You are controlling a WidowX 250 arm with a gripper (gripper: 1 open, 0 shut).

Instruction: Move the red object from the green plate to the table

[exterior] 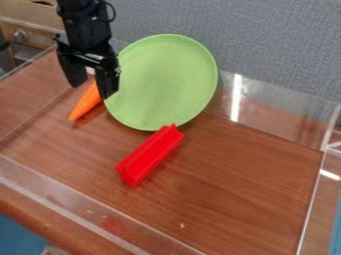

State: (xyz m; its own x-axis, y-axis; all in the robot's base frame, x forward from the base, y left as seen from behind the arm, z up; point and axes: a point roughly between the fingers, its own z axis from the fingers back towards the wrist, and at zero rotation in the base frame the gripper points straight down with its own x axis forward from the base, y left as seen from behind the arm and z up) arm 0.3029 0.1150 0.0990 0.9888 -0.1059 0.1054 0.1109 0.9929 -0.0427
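Observation:
The red object (148,155), a long bright red bar, lies flat on the table (226,189), just in front of the green plate (163,80) and off its rim. The plate is large, round and lime green, and nothing rests on it. My black gripper (88,83) hangs pointing down at the plate's left edge, above an orange carrot (86,104). Its two fingers stand apart, open, with nothing between them.
Low clear acrylic walls (273,100) edge the glossy wood-grain tabletop on all sides. Cardboard boxes (47,20) stand behind the back left wall. The carrot lies on the table, touching the plate's left rim.

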